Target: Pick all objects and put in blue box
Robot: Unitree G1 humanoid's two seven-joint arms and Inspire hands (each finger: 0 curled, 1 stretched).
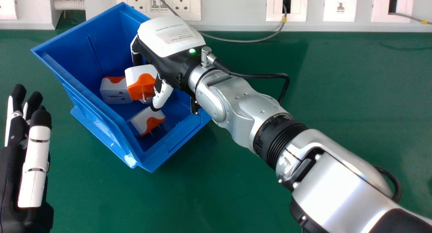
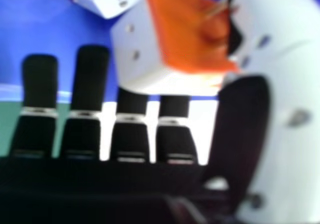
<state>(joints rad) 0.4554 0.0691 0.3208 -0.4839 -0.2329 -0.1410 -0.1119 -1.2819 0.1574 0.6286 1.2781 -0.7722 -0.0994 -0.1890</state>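
Inside the mouth of the blue box [image 1: 74,54], the right hand [image 1: 165,64] is found pointing sideways among the adapters. Its thumb is bent across towards the fingers, and between them is pinched a white and orange adapter [image 1: 143,83], pins pointing down the head view.

The governing relation is as follows: the adapter lies on the palm side, off the hand's left in the head view, and within the walls of the box. No sideways carry appears necessary; the step in hand is judged to be the release, with the thumb drawn clear first.

Two other adapters are noted in the box: one [image 1: 115,91] just beside the pinched piece on its left, the second [image 1: 147,121] nearer the robot. Risk: an opening thumb could drag the piece or knock it against its neighbour.

The left hand [image 1: 33,158], fingers straight, is idle at the head view's left edge, over the green table [image 1: 236,158]. The task is assessed as well advanced.
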